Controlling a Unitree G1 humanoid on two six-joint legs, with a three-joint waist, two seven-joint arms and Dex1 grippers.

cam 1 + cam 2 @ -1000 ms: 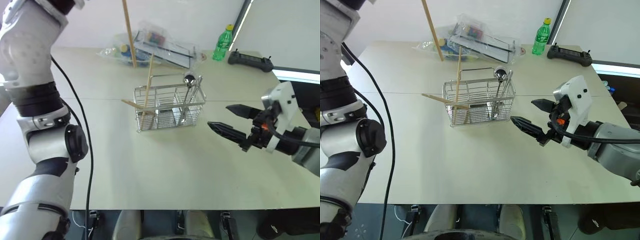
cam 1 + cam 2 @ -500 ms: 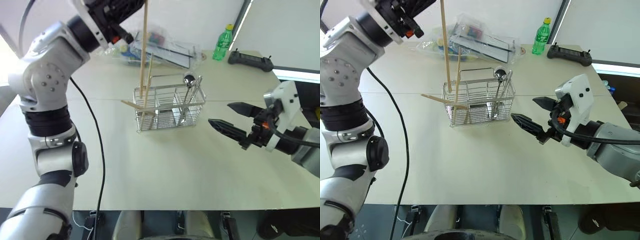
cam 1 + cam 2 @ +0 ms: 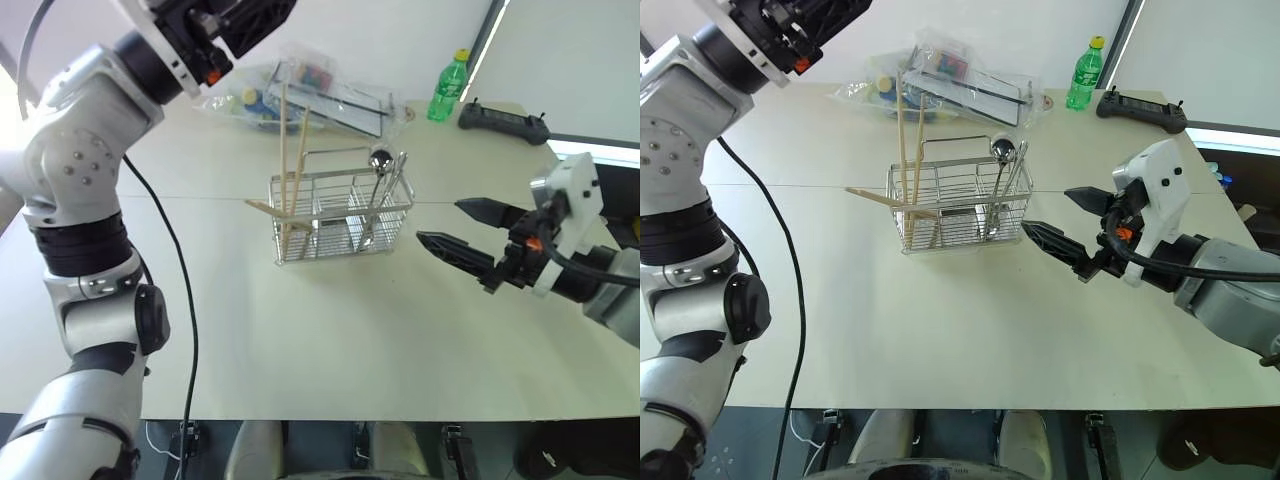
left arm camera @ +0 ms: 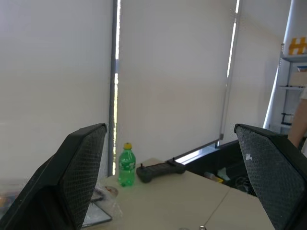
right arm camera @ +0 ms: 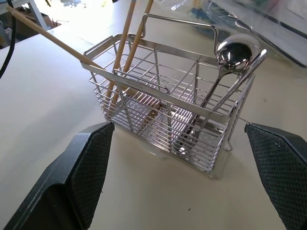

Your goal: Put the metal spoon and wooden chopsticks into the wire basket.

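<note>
A: Pale tabletop (image 3: 330, 330), white blinds behind. Wire basket (image 3: 341, 214) stands mid-table — contents?

B: Wooden chopsticks (image 3: 291, 150): two stand upright in the basket's end compartment on the robot's left, and a third pokes out sideways through that end wall. Metal spoon (image 5: 233, 54) stands at the opposite end, bowl up, beside a plain silver handle (image 5: 242, 76).

A: Left gripper (image 4: 172, 187)?

B: Raised above and behind the basket, fingers spread wide, nothing between them; the chopsticks sit below it, apart from it.

A: Right gripper (image 3: 468, 232)?

B: Also released — fingers splayed, empty, pointing at the basket's spoon end, near but not touching.

A: Any readable writing?

B: None legible. Green bottle (image 3: 446, 88) with yellow cap has a label too small to read; black controller (image 3: 502, 122) beside it, plastic bag (image 3: 310, 92) of items behind the basket.
</note>
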